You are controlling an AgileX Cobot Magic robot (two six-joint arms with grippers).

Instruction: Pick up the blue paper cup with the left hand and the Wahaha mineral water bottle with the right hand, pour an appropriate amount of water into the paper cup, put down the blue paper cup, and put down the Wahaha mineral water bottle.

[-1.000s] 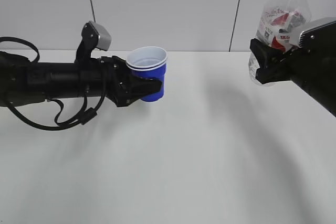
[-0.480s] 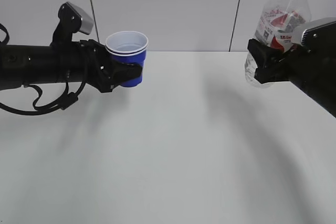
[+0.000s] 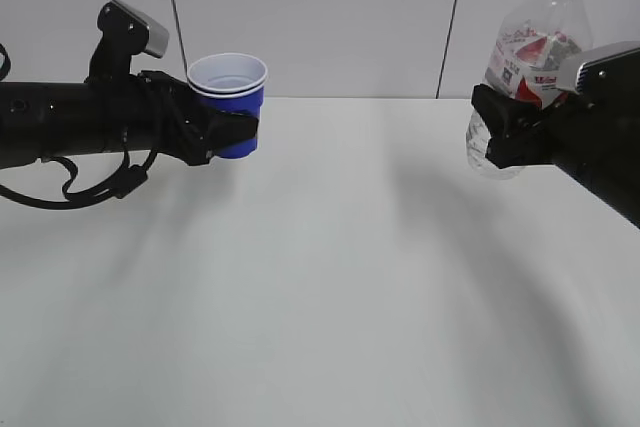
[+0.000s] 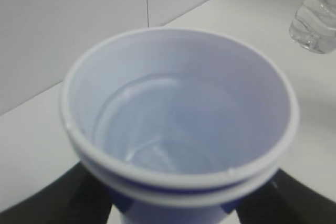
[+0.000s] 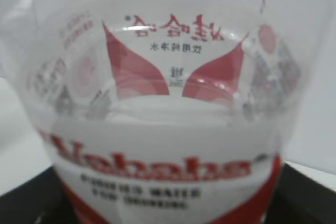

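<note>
My left gripper [image 3: 232, 133] is shut on the blue paper cup [image 3: 229, 104] and holds it upright above the table at the far left. In the left wrist view the cup [image 4: 178, 124] fills the frame, white inside with water in the bottom, black fingers [image 4: 79, 198] at both sides. My right gripper [image 3: 500, 132] is shut on the Wahaha mineral water bottle [image 3: 528, 62], held nearly upright and leaning right, off the table at the far right. Water [image 3: 490, 152] shows in its lower part. The red-and-white label [image 5: 163, 177] fills the right wrist view. The bottle's base shows in the left wrist view [image 4: 316, 19].
The white table [image 3: 330, 267] runs under both arms. A white panelled wall [image 3: 320, 17] stands behind its far edge. The black left arm [image 3: 70, 127] with a loose cable lies across the left side.
My left arm has drawn back to the left and slightly up with the cup. The bottle has stayed in place and kept about the same lean.
</note>
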